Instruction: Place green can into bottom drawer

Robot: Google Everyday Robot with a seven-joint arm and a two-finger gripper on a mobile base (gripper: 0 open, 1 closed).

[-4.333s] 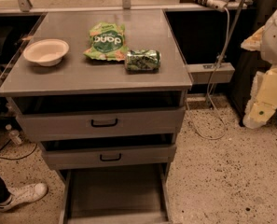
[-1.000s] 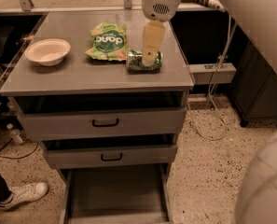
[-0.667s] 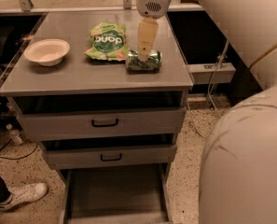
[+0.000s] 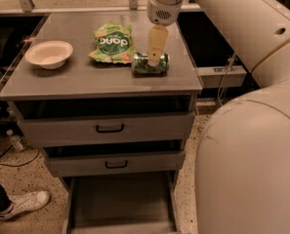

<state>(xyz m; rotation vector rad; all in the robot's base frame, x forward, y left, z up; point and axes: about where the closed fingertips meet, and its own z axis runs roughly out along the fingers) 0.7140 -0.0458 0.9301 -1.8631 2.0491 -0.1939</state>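
Note:
The green can (image 4: 140, 65) lies on its side on the grey cabinet top (image 4: 86, 77), near the right front, just right of the snack bag. My gripper (image 4: 155, 58) hangs down from the arm at the top of the camera view and is still higher than the can, covering part of it. The bottom drawer (image 4: 120, 204) is pulled out at floor level below the two upper drawers, and its floor is bare.
A green snack bag (image 4: 112, 43) and a white bowl (image 4: 49, 54) lie on the cabinet top. The two upper drawers (image 4: 108, 128) with black handles stand slightly open. My arm's bulk fills the right side. A person's shoe (image 4: 20, 203) is at the lower left.
My arm has swung in from the right and brought the gripper down over the green can. In the last second it has moved slightly lower but is not yet at the can. The can has not moved.

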